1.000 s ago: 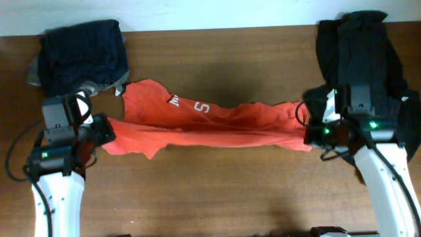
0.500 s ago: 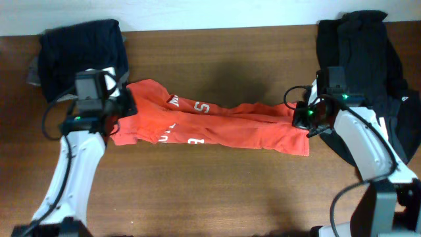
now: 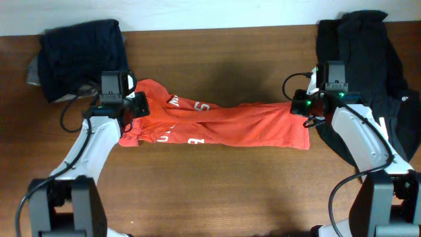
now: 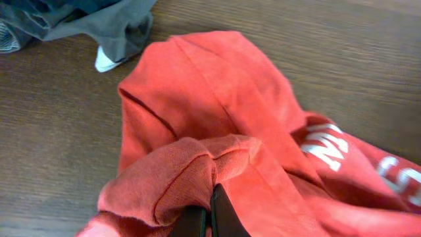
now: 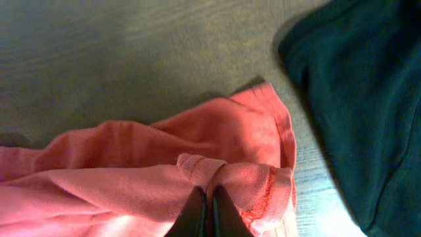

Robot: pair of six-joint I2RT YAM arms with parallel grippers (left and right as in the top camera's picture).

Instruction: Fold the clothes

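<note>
The clothes, a red-orange T-shirt [image 3: 223, 125] with white lettering, lie stretched in a long band across the middle of the table. My left gripper [image 3: 136, 105] is at the shirt's left end, shut on a bunched fold of red fabric [image 4: 191, 171]; its fingertips [image 4: 223, 214] are pressed together. At the right end, my right gripper [image 3: 300, 105] is shut on a pinched hem of the shirt [image 5: 223, 174]. Both pinched edges sit over the shirt's far side. I can see the tips of both grippers.
A dark navy folded pile [image 3: 82, 56] sits at the back left corner, with grey cloth [image 4: 115, 29] just beyond the shirt's left end. A black garment [image 3: 358, 56] lies at the back right, close to the shirt's right hem [image 5: 355, 99]. Brown wood table [image 3: 217, 191].
Both grippers moved away from the front edge toward the back, carrying the shirt's near edge over its far part. The left also shifted right. White lettering now shows along the front.
</note>
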